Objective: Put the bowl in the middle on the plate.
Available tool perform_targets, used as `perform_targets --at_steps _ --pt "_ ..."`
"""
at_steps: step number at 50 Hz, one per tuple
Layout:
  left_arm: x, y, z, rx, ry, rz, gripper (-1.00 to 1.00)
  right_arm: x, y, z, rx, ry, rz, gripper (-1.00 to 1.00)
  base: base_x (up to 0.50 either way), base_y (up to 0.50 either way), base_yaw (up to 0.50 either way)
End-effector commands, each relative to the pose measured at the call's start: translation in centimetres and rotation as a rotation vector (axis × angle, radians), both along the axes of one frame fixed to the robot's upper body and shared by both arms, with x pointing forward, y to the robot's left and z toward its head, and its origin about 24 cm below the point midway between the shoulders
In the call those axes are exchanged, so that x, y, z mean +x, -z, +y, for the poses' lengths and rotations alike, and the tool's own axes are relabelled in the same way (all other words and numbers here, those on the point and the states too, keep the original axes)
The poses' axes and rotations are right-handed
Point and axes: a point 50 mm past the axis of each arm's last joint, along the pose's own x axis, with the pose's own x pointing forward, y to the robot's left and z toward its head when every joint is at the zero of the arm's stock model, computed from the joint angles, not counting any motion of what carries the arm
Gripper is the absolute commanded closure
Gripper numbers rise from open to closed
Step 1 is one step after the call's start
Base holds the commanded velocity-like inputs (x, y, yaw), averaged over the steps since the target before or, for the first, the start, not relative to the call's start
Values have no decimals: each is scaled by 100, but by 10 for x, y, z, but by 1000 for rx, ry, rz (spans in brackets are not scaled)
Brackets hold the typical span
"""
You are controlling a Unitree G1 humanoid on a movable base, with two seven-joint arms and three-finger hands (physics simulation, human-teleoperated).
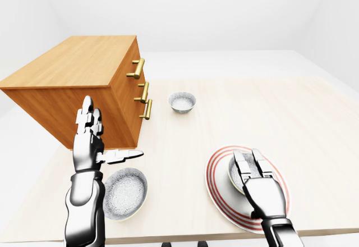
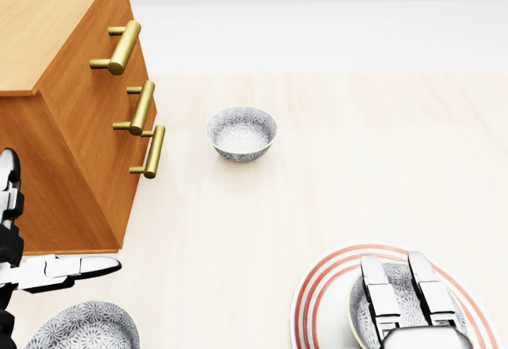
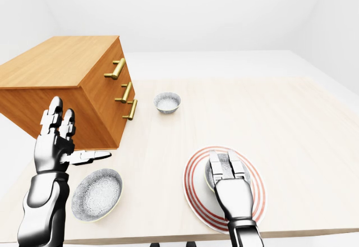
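Near the desk's [image 1: 314, 123] lower right edge in the left-eye view, the red-ringed plate [image 1: 220, 193] carries the bowl [image 1: 238, 175], and the right hand [image 1: 255, 177] lies over that bowl with its fingers [image 1: 242, 166] stretched flat across it, not curled round the rim. By the lower left edge a second bowl [image 1: 124, 193] sits just beside the raised left hand [image 1: 92, 137], whose fingers point upward and whose thumb sticks out sideways, holding nothing. A third, smaller bowl [image 1: 182, 101] stands well apart toward the desk's upper middle, near the wooden drawer chest [image 1: 73, 84] that occupies the upper left corner (three brass handles [image 1: 143, 92] on its face). Across the head view, the same plate shows at the bottom right with the bowl inside its rings and the right hand's extended fingers resting on it; the left thumb reaches in from the left edge. Lastly, the right-eye view shows nearly the same layout, both hands spread.
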Motion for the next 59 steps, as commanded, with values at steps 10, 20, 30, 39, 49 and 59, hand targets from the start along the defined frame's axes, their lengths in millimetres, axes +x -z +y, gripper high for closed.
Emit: perform_targets --at_steps 10,20,30,39,49,59 --pt "1 3 1 -3 -3 12 -100 -2 -64 -5 152 63 -51 -100 0 0 0" --pt "0 2 1 -2 -2 9 -100 -5 -115 -10 309 67 -104 -100 0 0 0" --pt "0 -1 1 -1 -1 -6 -100 -3 -174 -3 312 -99 -291 -100 0 0 0" --pt "0 -1 1 -1 -1 -4 -100 9 -231 -10 310 -156 -589 -100 0 0 0" --pt "1 0 2 -3 -3 1 -100 15 -282 -1 60 -308 -741 -100 0 0 0" --pt "2 2 1 -4 -2 8 -100 37 -314 -2 29 -369 -747 -100 0 0 0"
